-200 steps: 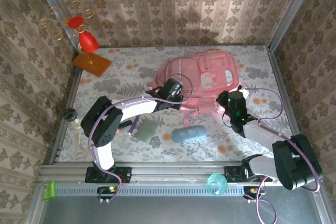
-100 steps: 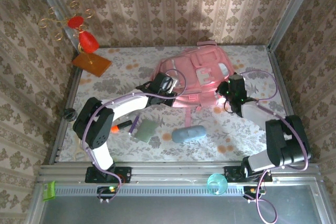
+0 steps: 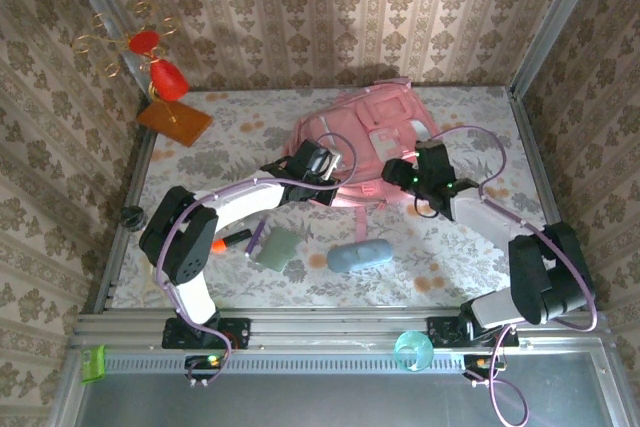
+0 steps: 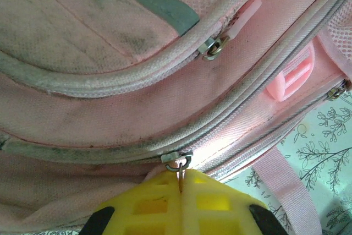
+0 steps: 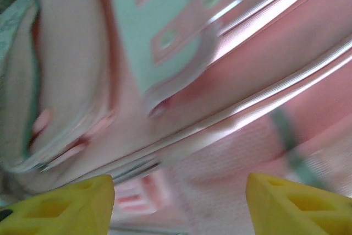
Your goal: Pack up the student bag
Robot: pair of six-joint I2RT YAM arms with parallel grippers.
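We find the student bag (image 3: 365, 137) at the tabletop's (image 3: 200, 162) far middle, apparently zipped. Left claw (image 4: 180, 180) pinches its zipper pull (image 4: 179, 162); right claw (image 5: 179, 191) gapes alongside. Blue case (image 3: 360, 256) and grey-green pouch (image 3: 278, 247) lie unpacked.

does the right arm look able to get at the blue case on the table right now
Probably yes: the right end effector is open and empty at the student bag, and the blue case lies uncovered on the table close to it.
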